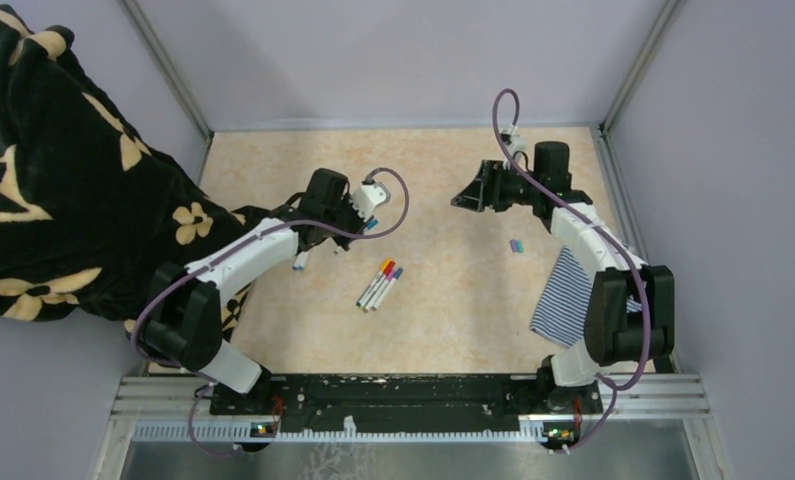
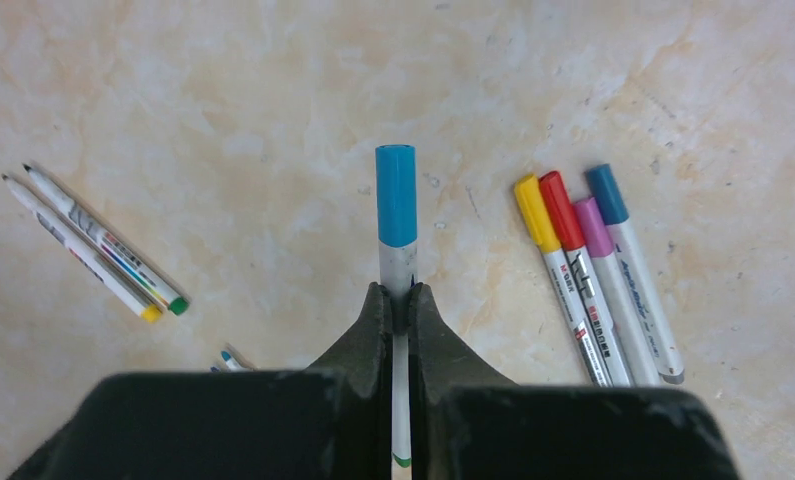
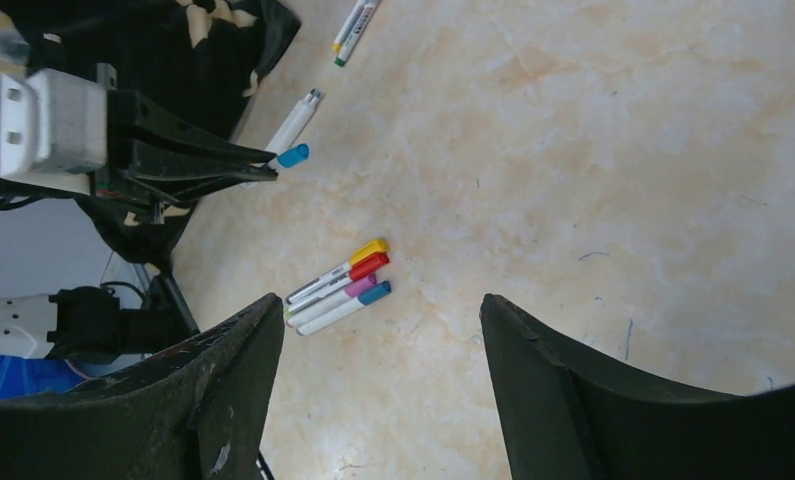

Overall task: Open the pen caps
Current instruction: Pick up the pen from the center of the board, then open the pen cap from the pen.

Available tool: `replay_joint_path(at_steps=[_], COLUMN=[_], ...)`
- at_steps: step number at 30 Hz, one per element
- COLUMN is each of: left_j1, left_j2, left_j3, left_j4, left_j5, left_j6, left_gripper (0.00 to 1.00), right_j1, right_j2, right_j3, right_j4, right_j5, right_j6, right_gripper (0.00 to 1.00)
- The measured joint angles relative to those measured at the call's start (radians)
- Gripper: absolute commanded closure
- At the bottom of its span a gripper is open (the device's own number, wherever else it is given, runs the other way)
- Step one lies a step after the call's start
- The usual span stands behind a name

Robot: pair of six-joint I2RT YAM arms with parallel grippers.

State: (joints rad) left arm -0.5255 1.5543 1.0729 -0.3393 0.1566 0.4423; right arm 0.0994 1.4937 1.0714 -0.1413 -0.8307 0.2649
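- On the table [image 1: 443, 330], toward 10 o'clock from its centre: left gripper [image 1: 360, 220], clenched on a pen [image 2: 397, 262] by the white barrel.
- At that pen's far end, 12 o'clock in the left wrist view: blue cap [image 2: 396, 195], seated on the pen, clear of the fingers [image 2: 373, 320].
- At 5 o'clock from the left gripper in the top view: four pens [image 1: 380, 285], flat, side by side and touching, capped yellow, red, purple and blue.
- At 9 o'clock from the held pen in the left wrist view: two bare pens [image 2: 93, 243], tips uncovered, lying together, yellow and green at their rear ends.
- Near the left gripper in the right wrist view, toward 1 o'clock: two pens side by side, flat on the table.
- Between 1 and 2 o'clock from the four pens in the top view: right gripper [image 1: 461, 202], jaws spread wide, grasping nothing, well apart from every pen.
- At 4 o'clock from the right gripper: two loose caps [image 1: 516, 245], just beside each other on bare table.
- At 4 o'clock from those caps, by the table's right edge: striped cloth [image 1: 565, 295], partly under the right arm.
- At 9 o'clock, past the table's left edge: black blanket [image 1: 53, 180] with cream flowers.
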Motion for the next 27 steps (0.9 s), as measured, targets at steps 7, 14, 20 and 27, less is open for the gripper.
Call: replay_joint_path(at_steps=[7,14,20,27], left_j1=[-0.001,-0.014,-0.053,-0.107], left_j2=[-0.048,-0.053,-0.057,-0.058], left_j3=[0.036,0.087,0.109,0.108], left_j4=[-0.005,-0.014,-0.013,-0.012], left_j5=[0.092,0.159,0.201,0.211], left_j6=[0.035,0.061,0.06,0.056], left_gripper=[1.0,1.0,1.0,1.0], right_j1=[0.05,0.105,0.184,0.251], right_j2=[0.062,0.086,0.136,0.159], right_j3=[0.045,0.138,0.159,0.146], right_j4=[-0.047,-0.075,-0.04,0.011], right_j5=[-0.023,-0.042,-0.08,-0.113], right_j6=[-0.007,-0.021,0.031,0.087], right_gripper=[0.28,0.28,0.29,0.36])
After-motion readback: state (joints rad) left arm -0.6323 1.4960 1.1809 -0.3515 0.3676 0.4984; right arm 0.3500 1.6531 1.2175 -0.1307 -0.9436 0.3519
